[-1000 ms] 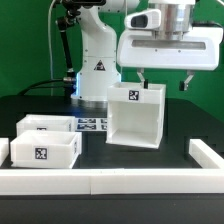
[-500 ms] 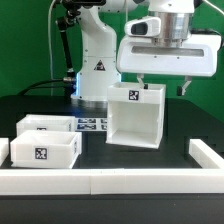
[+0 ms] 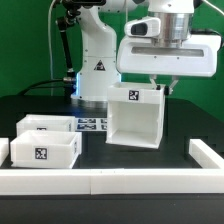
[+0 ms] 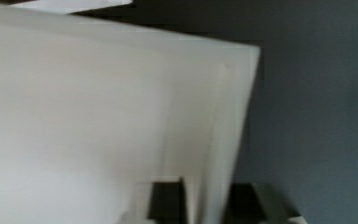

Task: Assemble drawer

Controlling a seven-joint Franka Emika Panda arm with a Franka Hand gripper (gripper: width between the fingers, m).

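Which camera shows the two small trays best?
The exterior view: the front tray and rear tray show clearly at that view's left. The wrist view shows neither, only the white wall of the shell close up.

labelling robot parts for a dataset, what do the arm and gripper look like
The arm is glossy white with rounded segments. Its base carries a triangular warning sticker, and black cables run beside it. The gripper has a broad, boxy white body with two short pale grey fingers under it. A white rounded module, apparently a camera, sits at the wrist above.
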